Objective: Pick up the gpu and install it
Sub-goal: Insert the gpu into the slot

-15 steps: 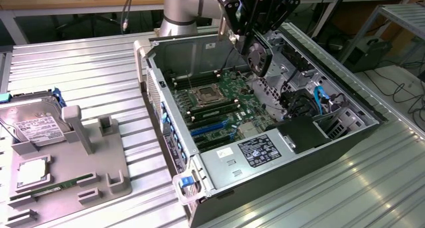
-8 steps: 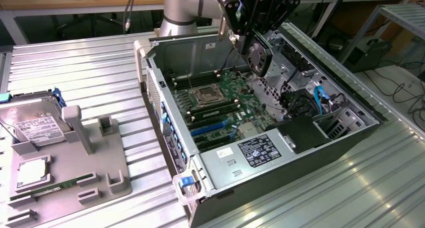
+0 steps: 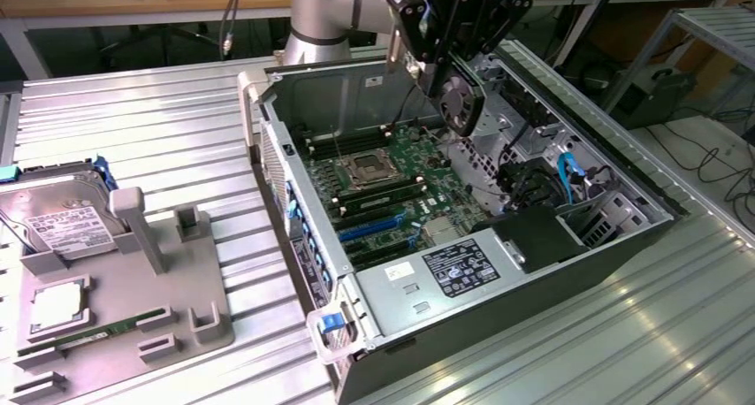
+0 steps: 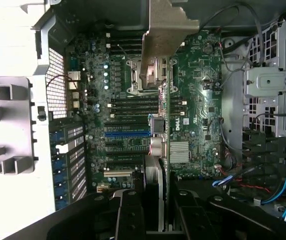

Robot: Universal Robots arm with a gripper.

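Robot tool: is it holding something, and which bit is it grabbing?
Yes. The tool holds the computer card by its upper edge, hanging above the open computer case.

Open computer case [image 3: 496, 330] lying on the table [image 3: 141, 122], with the motherboard [image 3: 401, 193] inside it. The gpu [image 3: 462, 104] hangs upright over the motherboard, clamped in the gripper [image 3: 452, 62]. On the table, to the exterior view's left of the case, a fixture [image 3: 177, 281] carries a hard drive [image 3: 59, 224] and, nearer the camera, a memory stick [image 3: 101, 330].
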